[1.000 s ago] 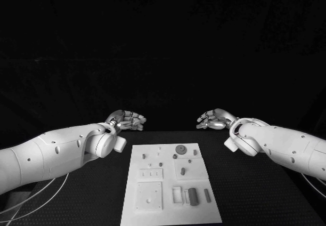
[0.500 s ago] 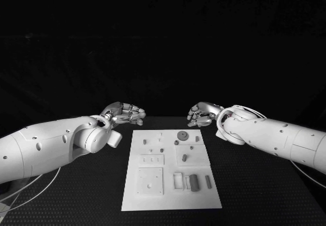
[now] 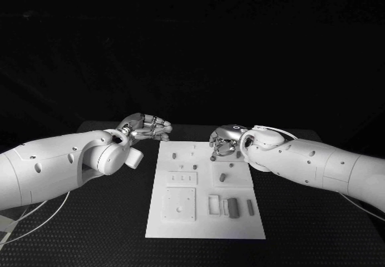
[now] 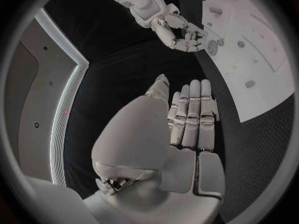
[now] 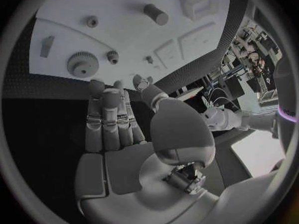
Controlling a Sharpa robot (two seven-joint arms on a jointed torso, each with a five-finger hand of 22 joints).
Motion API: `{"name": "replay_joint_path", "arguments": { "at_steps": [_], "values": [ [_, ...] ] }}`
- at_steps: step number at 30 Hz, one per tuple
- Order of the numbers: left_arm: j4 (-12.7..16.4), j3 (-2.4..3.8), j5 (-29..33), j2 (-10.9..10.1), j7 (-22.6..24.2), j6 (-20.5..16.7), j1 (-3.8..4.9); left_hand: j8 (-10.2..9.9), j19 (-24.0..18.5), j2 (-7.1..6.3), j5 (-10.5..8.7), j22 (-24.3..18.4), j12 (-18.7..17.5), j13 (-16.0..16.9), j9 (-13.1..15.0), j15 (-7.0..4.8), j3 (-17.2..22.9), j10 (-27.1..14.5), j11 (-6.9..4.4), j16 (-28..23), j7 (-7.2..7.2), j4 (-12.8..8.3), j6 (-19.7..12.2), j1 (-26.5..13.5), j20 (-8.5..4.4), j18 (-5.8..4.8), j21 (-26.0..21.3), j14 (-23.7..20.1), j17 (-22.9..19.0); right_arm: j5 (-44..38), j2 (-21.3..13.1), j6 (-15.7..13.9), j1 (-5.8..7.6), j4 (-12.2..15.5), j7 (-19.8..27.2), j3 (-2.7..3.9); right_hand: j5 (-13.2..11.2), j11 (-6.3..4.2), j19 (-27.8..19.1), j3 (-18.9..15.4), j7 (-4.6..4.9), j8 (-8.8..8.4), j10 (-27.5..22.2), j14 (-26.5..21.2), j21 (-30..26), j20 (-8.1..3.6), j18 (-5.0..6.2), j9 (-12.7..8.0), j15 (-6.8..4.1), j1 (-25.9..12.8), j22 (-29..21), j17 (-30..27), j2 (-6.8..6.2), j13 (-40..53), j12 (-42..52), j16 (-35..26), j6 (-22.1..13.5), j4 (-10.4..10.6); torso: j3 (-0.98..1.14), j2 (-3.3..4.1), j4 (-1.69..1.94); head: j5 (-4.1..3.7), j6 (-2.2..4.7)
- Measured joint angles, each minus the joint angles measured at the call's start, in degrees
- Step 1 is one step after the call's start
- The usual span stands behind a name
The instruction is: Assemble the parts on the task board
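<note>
I see the task board (image 3: 205, 192) lying flat in the middle of the black surface (image 3: 96, 222), with its grey parts spread over it. My right hand (image 3: 225, 140) hovers over the board's far end, fingers (image 5: 102, 119) partly curled and holding nothing. Through the right wrist view I make out a toothed gear (image 5: 81, 63) just beyond those fingertips, a smaller knurled piece (image 5: 112, 56) beside it, and a cylinder (image 5: 156, 14) farther down the board. My left hand (image 3: 147, 128) sits off the board's far left corner, above the surface, fingers (image 4: 193, 114) straight, close together and empty. Nearer to me on the board I can see a square plate (image 3: 179, 203) and a dark upright block (image 3: 232, 207) next to some slots
</note>
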Motion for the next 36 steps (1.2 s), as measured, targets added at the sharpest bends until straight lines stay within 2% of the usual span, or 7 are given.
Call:
{"name": "replay_joint_path", "arguments": {
  "at_steps": [5,10,11,22,31,36],
  "values": [
    [-0.01,0.00,0.00,-0.11,-0.08,0.00,0.13,0.00,0.00,0.00,0.00,-0.05,-0.23,0.00,-0.02,0.00,0.00,0.00,0.00,0.00,0.00,0.00,0.00,0.00,0.00,-0.01,0.00,0.00,0.00,-2.91,0.16,1.03,0.02,0.78,-1.34,0.00,0.00,0.00,0.48,0.00,0.00,-0.01,0.42,0.29,1.82,-0.31,-0.07,0.15,0.09,0.00,0.00,0.20,0.00,0.20,-0.31,1.74,0.36,0.00,-0.32,0.83,0.38,-0.25,0.13],
    [0.05,0.00,0.00,-0.18,-0.18,-0.01,0.26,-0.21,0.00,0.00,0.00,-0.10,-0.22,0.00,-0.09,0.00,0.00,0.00,0.00,0.00,0.00,0.00,0.00,0.00,0.00,-0.02,-0.21,0.00,0.06,-4.48,0.31,1.61,0.02,0.50,-2.21,0.00,0.00,0.00,0.25,0.09,-0.01,-0.28,0.42,0.29,2.47,-0.53,-0.08,0.28,0.09,0.00,-0.01,0.20,0.00,0.32,-0.61,2.42,0.36,0.09,-0.53,1.42,0.52,-0.53,0.36],
    [0.21,0.00,0.00,-0.32,-0.21,-0.01,0.32,-0.21,0.00,0.00,0.00,-0.10,-0.46,-0.03,-0.17,-0.01,0.00,0.00,0.00,-0.23,0.00,0.00,0.00,0.00,0.00,-0.03,-0.21,0.00,0.14,-4.68,0.42,1.69,0.02,0.25,-2.32,0.00,0.00,0.00,0.26,0.16,-0.01,-0.28,0.42,0.29,2.69,-0.75,-0.70,0.28,0.09,0.00,-0.01,0.20,0.00,0.33,-0.72,2.52,0.36,0.16,-0.57,1.55,0.55,-0.58,0.40],
    [2.90,0.02,1.23,-2.46,-0.65,-0.10,1.21,-0.21,0.00,-0.22,0.00,-0.17,-0.56,-0.06,-0.24,0.00,0.00,0.00,0.00,-0.40,0.00,0.00,0.00,-0.23,0.00,-0.06,-0.21,0.01,0.20,-6.30,0.86,2.17,-0.23,-1.80,-2.93,0.02,-0.01,0.00,0.35,0.33,-0.08,-0.73,0.42,0.29,3.63,-1.03,-0.94,0.34,0.09,0.00,-0.01,0.10,0.00,0.33,-1.50,3.42,0.42,-0.01,-0.80,2.75,0.94,-0.94,0.64],
    [4.44,0.02,2.60,-2.87,-0.96,-0.09,1.97,-0.21,-0.01,-0.22,0.00,-0.22,-0.56,-0.06,-0.24,-0.01,0.00,0.00,0.00,-0.40,0.00,0.00,0.00,-0.22,0.00,-0.08,-0.44,0.01,0.26,-6.89,1.00,2.17,-0.52,-2.02,-3.00,0.02,-0.01,0.00,0.34,0.50,-0.10,-0.73,0.41,0.29,4.22,-1.02,-0.96,0.48,0.09,0.00,-0.02,0.04,0.00,0.40,-1.50,4.08,0.44,0.15,-1.12,3.84,1.44,-1.01,0.85],
    [4.74,0.02,2.91,-3.13,-1.05,-0.09,2.24,-0.21,-0.01,-0.22,0.00,-0.22,-0.56,-0.06,-0.26,-0.01,0.00,0.00,0.00,-0.40,0.00,0.00,0.00,-0.22,0.01,-0.10,-0.44,0.01,0.32,-7.16,1.05,2.09,-0.53,-1.87,-3.02,0.08,-0.01,0.00,0.37,0.50,-0.05,-0.73,0.42,0.29,4.85,-1.03,-0.95,0.58,0.10,-0.25,-0.02,-0.03,-0.24,0.59,-1.49,4.74,0.50,0.16,-1.19,4.35,1.60,-1.14,1.04]
  ]
}}
